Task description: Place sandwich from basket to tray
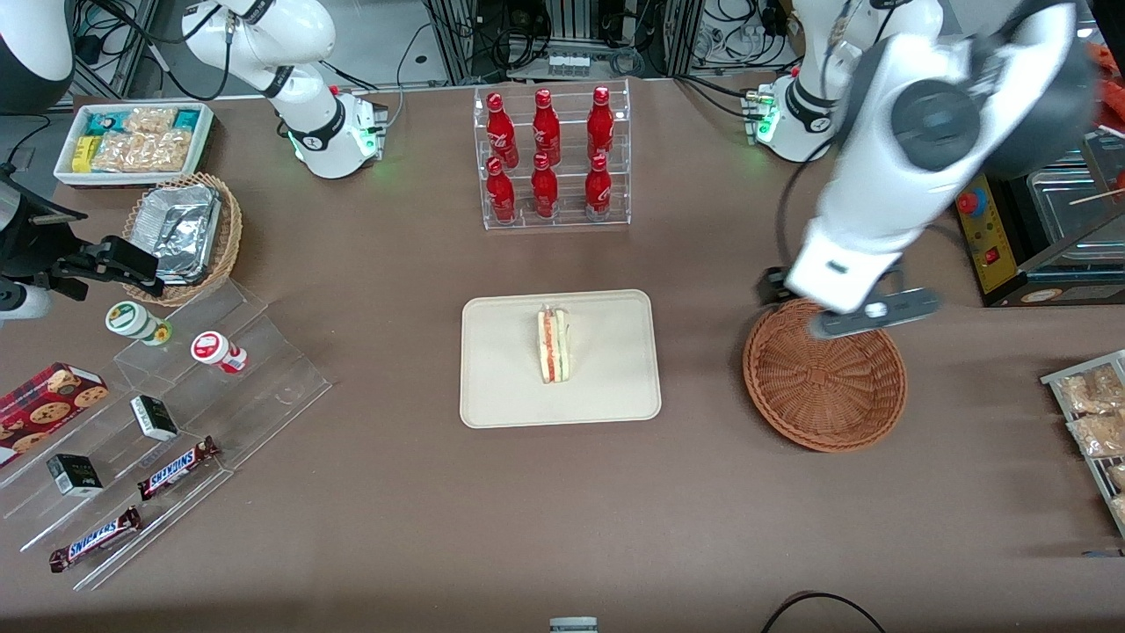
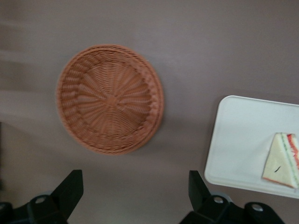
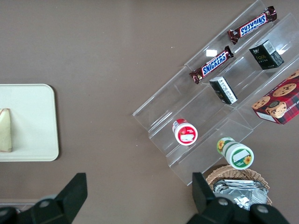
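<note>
Sandwich [image 1: 554, 345] sits on the cream tray [image 1: 501, 396], standing on edge with its red, orange and green filling stripes facing up (pretty much mid-tray). The tray lies flat in the middle of the brown table [image 1: 395, 510]. The reddish-brown wicker basket [image 1: 824, 387] has nothing in it and lies toward the working arm's end. The gripper [image 2: 135, 191] hangs above the table near the basket, fingers [image 2: 70, 186] spread wide and gripping nothing.

table [image 1: 395, 492]: brown, matte
centre: tray [image 1: 501, 387]
3 o'clock: basket [image 1: 824, 391], gripper [image 2: 135, 193] above, fingers apart
12 o'clock: bottle rack [image 1: 554, 158]
</note>
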Tool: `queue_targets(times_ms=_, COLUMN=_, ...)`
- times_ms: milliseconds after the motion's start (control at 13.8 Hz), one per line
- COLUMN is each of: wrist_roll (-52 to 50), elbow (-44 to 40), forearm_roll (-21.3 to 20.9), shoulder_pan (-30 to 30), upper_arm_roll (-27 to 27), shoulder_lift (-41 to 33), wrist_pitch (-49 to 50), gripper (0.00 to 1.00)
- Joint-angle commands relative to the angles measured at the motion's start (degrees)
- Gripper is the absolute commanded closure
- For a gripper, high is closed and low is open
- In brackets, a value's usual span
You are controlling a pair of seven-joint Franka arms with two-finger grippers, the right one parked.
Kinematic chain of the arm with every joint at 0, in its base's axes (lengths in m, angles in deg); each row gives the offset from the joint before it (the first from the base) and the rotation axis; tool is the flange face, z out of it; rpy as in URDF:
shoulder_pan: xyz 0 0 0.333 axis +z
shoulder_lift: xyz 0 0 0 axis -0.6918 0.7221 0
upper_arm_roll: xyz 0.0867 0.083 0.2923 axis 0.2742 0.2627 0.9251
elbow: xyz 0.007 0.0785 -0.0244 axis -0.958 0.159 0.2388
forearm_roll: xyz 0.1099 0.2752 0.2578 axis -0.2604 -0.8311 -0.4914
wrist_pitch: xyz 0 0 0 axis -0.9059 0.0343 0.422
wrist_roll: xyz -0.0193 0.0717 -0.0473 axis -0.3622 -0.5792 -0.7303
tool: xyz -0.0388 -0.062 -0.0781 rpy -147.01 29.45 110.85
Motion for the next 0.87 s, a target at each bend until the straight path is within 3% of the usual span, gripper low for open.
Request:
queue_targets(times_ms=0, wrist_roll=4.35, elbow=2.06, forearm_roll=0.53, shoulder_pan=-0.94, upper_arm_roll=4.05, shoulder_lift=-4.26, wrist_pitch=1.78, gripper=0.01)
queue_targets(times_ms=363, wrist_roll=10.95, elbow=2.06, forearm_roll=0.36, shoulder_pan=-0.77, upper_arm_roll=9.51, shoulder_lift=-6.91, wrist_pitch=4.51, gripper=0.01)
queue_targets(times_ms=435, wrist_roll=11.13, elbow=1.97, forearm_roll=0.27, shoulder_pan=2.63, upper_arm_roll=8.74, shoulder_lift=-7.0, wrist_pitch=4.51, gripper=0.01)
queue_targets(times_ms=653, wrist_roll=13.94, elbow=1.62, forearm_roll=0.53, shoulder_pan=9.67, upper_arm_roll=3.82, shoulder_lift=-8.49, wrist_pitch=4.6, gripper=0.01)
queue_targets(times_ms=798, wrist_roll=17.54, elbow=1.88, forearm_roll=0.53, shoulder_pan=21.14, upper_arm_roll=-7.64, shoulder_lift=-9.37, wrist_pitch=6.26, gripper=0.01)
